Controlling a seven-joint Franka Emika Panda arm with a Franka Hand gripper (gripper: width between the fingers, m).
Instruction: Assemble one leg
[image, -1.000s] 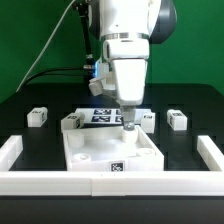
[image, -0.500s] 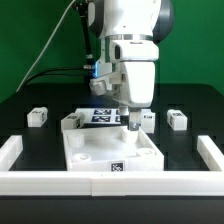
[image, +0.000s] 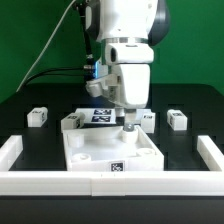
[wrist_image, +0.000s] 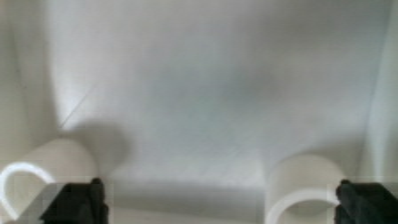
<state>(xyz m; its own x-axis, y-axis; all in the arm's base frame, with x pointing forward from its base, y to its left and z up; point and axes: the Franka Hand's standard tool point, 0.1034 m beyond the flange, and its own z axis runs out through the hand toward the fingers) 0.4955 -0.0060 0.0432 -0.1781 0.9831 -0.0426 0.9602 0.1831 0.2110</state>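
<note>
**Open claw low over the panel, legs loose on the table**

Moving slowly near the centre of the exterior view, with the gripper (image: 128, 122) pointing straight down over the back edge of the white panel (image: 100, 150). Cannot tell whether touching the panel or just clear of it. Fingers (wrist_image: 71, 205) spread wide in the wrist view, with only plain white surface and two rounded sockets between and around them. Holding nothing.

Four alike in a row across mid-frame on the black table (image: 30, 138), all lying free and apart from the claw:
- Nearest leg (image: 148, 120), just beside the gripper on the exterior view's right.
- Second leg (image: 177, 119), further right.
- Third leg (image: 70, 122), left of centre at the panel's back corner.
- Fourth leg (image: 38, 117), far left.

Behind the panel, the marker board (image: 98, 114), partly hidden by the arm. Along the lower frame, a white rail (image: 60, 181).
</note>
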